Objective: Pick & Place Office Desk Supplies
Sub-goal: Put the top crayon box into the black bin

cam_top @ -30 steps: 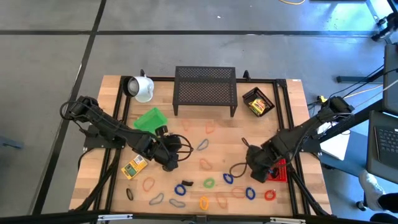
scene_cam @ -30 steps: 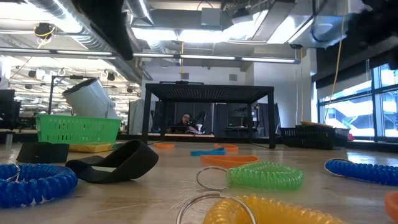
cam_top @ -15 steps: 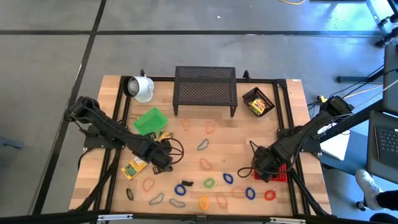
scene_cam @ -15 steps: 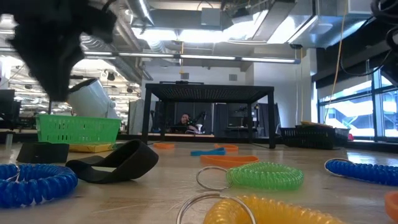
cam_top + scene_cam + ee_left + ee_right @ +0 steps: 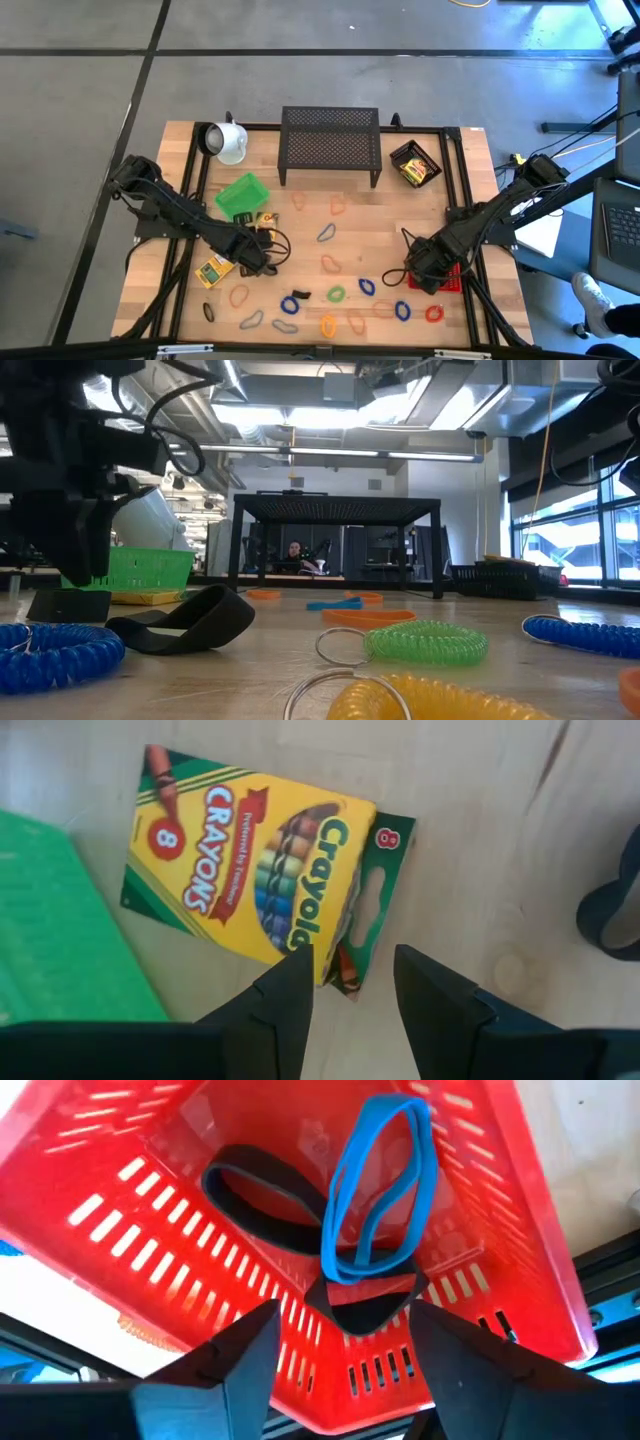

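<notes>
A yellow crayon box [image 5: 250, 870] lies flat on the table beside the green basket [image 5: 241, 193]. My left gripper [image 5: 352, 955] hangs open just above the box's near end; its fingers point down. A second yellow box [image 5: 215, 270] lies by the left arm. My right gripper [image 5: 345, 1320] stands open over the red basket [image 5: 470, 1210], in which a blue loop [image 5: 375, 1190] and black loops [image 5: 265, 1195] lie. Several coloured loops [image 5: 336, 294] are strewn along the near part of the table.
The black mesh shelf [image 5: 330, 145] and the white mug [image 5: 228, 140] stand at the far edge. At the far right is a black tray [image 5: 415, 163] with yellow boxes in it. A black loop [image 5: 185, 622] and coiled loops [image 5: 425, 640] lie close to the low camera.
My left gripper has come down and back toward the table's left, from over the loops to the crayon box beside the green basket. It has dropped into the low view from above. My right gripper has sunk a little over the red basket.
</notes>
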Robot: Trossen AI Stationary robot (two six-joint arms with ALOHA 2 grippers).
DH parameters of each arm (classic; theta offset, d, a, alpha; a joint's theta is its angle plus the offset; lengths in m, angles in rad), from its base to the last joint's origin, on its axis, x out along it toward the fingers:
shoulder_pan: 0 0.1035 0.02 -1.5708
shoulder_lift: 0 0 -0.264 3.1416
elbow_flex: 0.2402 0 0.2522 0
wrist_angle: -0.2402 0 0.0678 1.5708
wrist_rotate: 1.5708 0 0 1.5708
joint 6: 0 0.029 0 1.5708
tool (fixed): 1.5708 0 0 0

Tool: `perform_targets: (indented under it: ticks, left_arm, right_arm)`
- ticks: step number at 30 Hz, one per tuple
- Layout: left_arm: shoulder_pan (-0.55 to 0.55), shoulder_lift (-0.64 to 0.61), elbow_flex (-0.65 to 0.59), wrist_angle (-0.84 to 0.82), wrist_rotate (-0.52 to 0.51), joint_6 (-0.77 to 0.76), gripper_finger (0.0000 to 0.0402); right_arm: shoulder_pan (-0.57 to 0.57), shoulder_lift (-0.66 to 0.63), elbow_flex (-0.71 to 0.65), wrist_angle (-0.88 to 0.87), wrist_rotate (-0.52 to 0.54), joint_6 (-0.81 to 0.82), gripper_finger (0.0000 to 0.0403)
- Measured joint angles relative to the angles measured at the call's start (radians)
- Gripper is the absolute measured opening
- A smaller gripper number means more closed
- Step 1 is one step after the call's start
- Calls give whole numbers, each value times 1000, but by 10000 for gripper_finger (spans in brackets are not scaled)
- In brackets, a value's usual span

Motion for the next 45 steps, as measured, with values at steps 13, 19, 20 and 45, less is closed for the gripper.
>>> perform_targets:
  ticks: [13, 19, 20, 45]
  left_arm:
    - [0, 31, -5, 56, -19, 125, 114]
    - [0, 105, -1, 62, -34, 166, 113]
    - [0, 116, 0, 59, -36, 169, 112]
    - [3, 120, 99, 36, -117, 219, 2]
  right_arm:
    - [0, 0, 0, 0, -8, -2, 233]
    - [0, 0, 1, 3, 5, -10, 233]
    - [0, 0, 1, 4, 5, -10, 233]
    - [0, 0, 298, -53, 296, -117, 182]
